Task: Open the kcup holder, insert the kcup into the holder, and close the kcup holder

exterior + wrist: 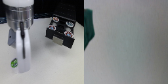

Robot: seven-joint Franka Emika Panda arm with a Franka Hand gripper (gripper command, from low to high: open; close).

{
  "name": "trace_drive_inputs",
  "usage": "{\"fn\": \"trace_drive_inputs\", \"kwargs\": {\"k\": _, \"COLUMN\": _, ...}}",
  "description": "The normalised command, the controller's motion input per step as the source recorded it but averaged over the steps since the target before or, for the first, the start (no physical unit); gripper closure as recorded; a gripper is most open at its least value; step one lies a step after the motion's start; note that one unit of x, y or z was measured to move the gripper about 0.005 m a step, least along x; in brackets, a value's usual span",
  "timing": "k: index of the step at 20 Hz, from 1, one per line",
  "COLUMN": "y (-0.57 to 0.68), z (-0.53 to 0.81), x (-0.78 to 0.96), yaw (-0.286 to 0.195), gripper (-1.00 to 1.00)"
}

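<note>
- Your gripper point(21, 47) hangs at the exterior view's left, a white and grey body reaching down from the top edge toward the table point(55, 65).
- The long white part pointing down is its hand seen edge-on; the fingers are hidden, so you cannot tell for certain whether the jaws are clenched or slightly released.
- The kcup point(14, 63) seems held in the gripper, at its lower end, on the left in the exterior view; you see only a small round green-and-white spot.
- The kcup holder point(60, 31) stands well apart from the gripper, at the exterior view's upper right. It is a black box turned at an angle to the camera.
- On the holder's upper face you see several pods in rows, with pale and reddish tops. Whether its drawer is pulled out cannot be told from here.
- The table is a plain pale grey sheet.
- Your wrist view shows almost only that pale surface, heavily blurred, with a dark green shape point(88, 27) at one edge; what it is you cannot tell.
</note>
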Motion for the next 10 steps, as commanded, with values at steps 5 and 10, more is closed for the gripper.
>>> {"fn": "trace_drive_inputs", "kwargs": {"k": 5, "y": -0.35, "z": -0.15, "x": 0.29, "yaw": -0.171, "gripper": -1.0}}
{"fn": "trace_drive_inputs", "kwargs": {"k": 10, "y": -0.32, "z": -0.15, "x": 0.13, "yaw": -0.131, "gripper": -1.0}}
